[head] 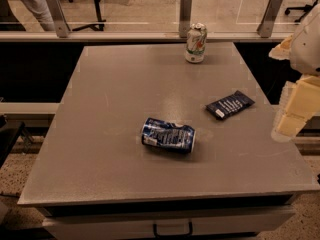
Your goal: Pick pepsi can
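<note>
The pepsi can (168, 135) is dark blue with white lettering and silver ends. It lies on its side, slightly dented, near the middle of the grey table (115, 94), towards the front. My gripper (289, 121) hangs at the right edge of the view, above the table's right side. It is well to the right of the can and apart from it, and it holds nothing that I can see.
A white-and-green soda can (195, 43) stands upright at the table's far edge. A flat dark-blue snack bar wrapper (230, 104) lies right of centre, between the pepsi can and my gripper. A glass railing (185, 9) runs behind the table. A drawer handle (172, 230) shows below the front edge.
</note>
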{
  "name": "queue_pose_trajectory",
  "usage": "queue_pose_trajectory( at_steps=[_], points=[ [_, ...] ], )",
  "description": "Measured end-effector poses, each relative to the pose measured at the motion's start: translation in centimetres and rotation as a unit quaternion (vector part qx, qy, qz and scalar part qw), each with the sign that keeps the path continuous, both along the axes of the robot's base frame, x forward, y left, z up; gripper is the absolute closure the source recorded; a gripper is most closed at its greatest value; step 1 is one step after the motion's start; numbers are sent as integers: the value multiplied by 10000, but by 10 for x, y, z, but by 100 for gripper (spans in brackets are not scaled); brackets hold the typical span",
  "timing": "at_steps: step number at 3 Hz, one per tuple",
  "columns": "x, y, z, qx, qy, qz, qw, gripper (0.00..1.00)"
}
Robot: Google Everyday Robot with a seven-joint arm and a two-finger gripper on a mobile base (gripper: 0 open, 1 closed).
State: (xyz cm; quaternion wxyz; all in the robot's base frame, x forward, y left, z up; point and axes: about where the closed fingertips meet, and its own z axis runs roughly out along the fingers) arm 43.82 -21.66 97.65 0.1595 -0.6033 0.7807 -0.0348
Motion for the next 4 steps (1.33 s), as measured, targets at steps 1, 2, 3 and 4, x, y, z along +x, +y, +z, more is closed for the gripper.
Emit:
queue_pose_trajectory(
  at_steps=[1, 2, 3, 4],
  points=[
    [0, 0, 1, 2, -11, 2, 10000, 0],
    [6, 14, -1, 44, -45, 140, 9999, 0],
    [17, 42, -11, 64, 31, 421, 9991, 0],
    [27, 93, -33, 101, 230, 870, 9959, 0]
  ],
)
